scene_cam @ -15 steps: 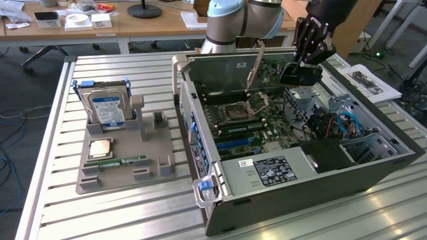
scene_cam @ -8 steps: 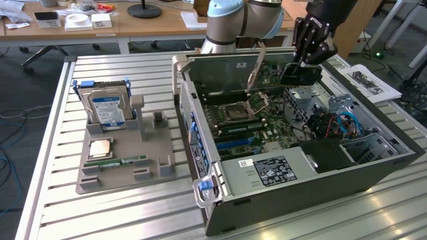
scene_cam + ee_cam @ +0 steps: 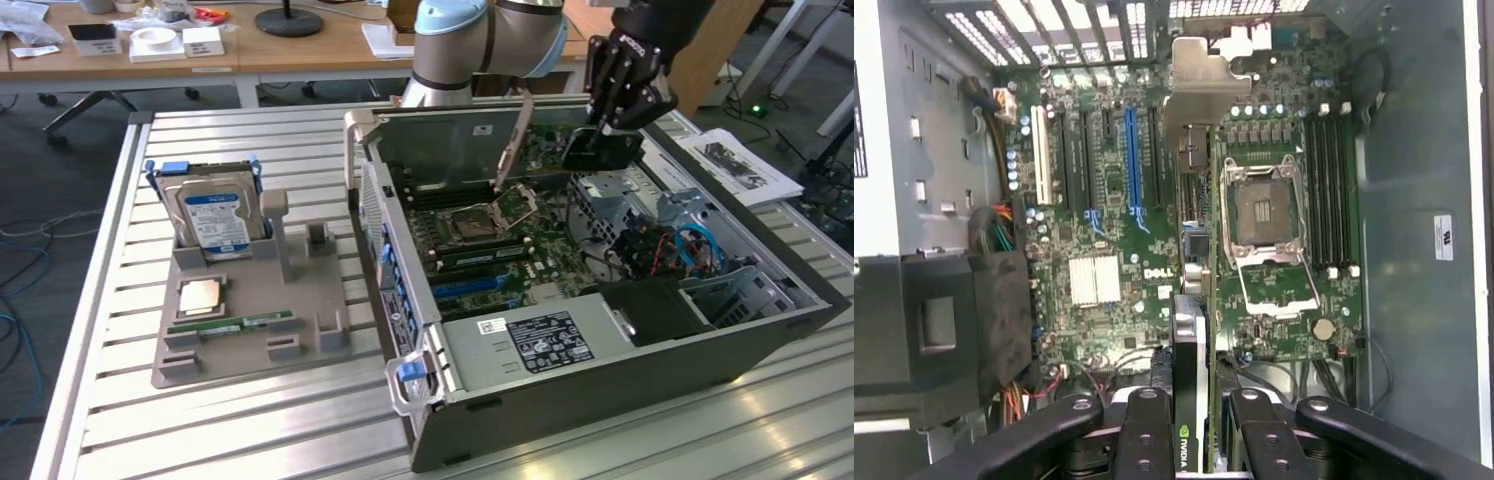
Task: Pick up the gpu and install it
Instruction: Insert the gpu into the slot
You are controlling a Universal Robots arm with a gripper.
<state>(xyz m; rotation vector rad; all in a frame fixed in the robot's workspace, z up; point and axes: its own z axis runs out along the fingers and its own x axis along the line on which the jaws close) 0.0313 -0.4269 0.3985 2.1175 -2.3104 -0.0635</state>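
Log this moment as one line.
claw: shut on gpu | gpu: edge-on over motherboard, inside open case | seated: cannot tell

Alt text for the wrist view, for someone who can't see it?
The end effector grips the gpu edge-on over the motherboard in the open case. Seen from here, the gpu runs between the blue slot and the empty CPU socket.

The gpu [image 3: 1192, 350] was a thin dark card, seen edge-on in the wrist view. It had a green-and-white logo near its gripped end and a silvery metal bracket [image 3: 1199, 90] at the other end. It stood on edge, clamped between the fingers of the pincer [image 3: 1196, 410], over the green motherboard [image 3: 1104, 230] inside the open computer case [image 3: 601, 350]. The bracket end pointed toward the case's vented wall. Whether the card touched a slot could not be told.
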